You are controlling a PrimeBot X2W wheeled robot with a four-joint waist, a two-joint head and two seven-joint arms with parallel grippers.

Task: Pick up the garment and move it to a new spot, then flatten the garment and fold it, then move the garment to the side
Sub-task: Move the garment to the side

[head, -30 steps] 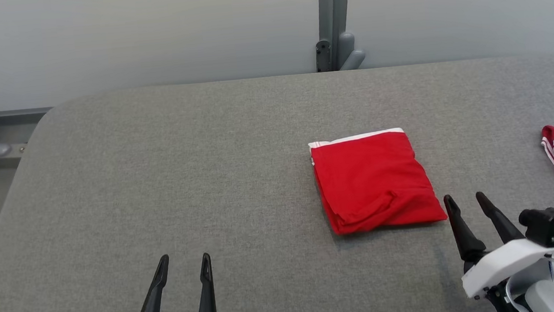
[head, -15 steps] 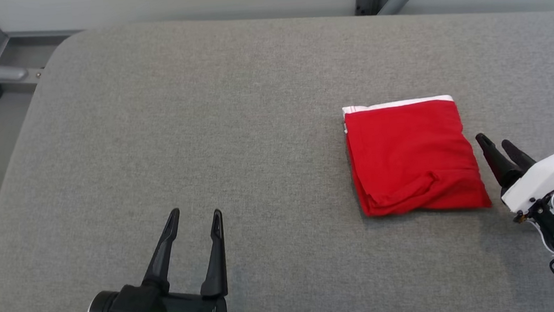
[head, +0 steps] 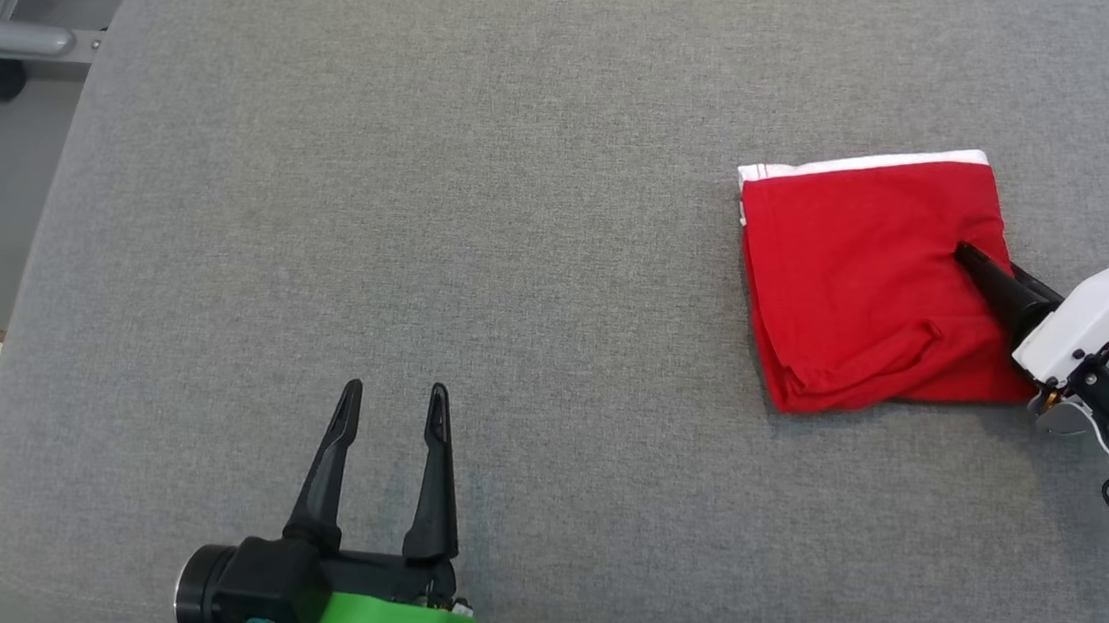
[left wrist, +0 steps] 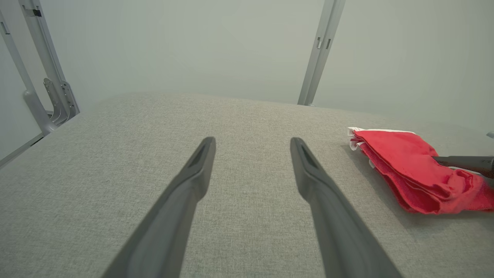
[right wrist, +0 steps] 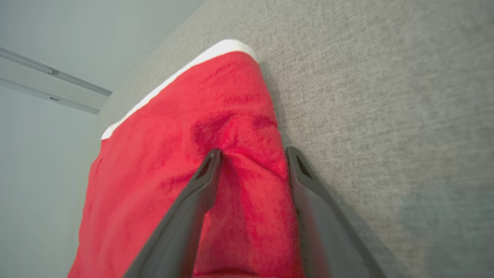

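**K:** R gripper (right wrist: 252,153) has moved in from just beside the garment (head: 863,284) onto its right edge (head cam tipped down too, so the frame shift isn't the garment moving).
**M:** Grip?
**K:** Not clamped. Fingers apart, astride the edge. One fingertip (right wrist: 211,160) presses on top, w/ a ridge of fabric bunched in the gap. The other is at the edge by the table (head: 401,164). Can't tell if it's under the fold or just beside it.
**M:** Garment pos?
**K:** Folded, flat on the grey table, right of centre in head view. White band (head: 863,163) is along the far edge, near edge is rumpled.
**M:** L side?
**K:** L gripper (head: 396,388) is wide open and holding nothing. It's over bare table near the front edge, well apart from the garment.
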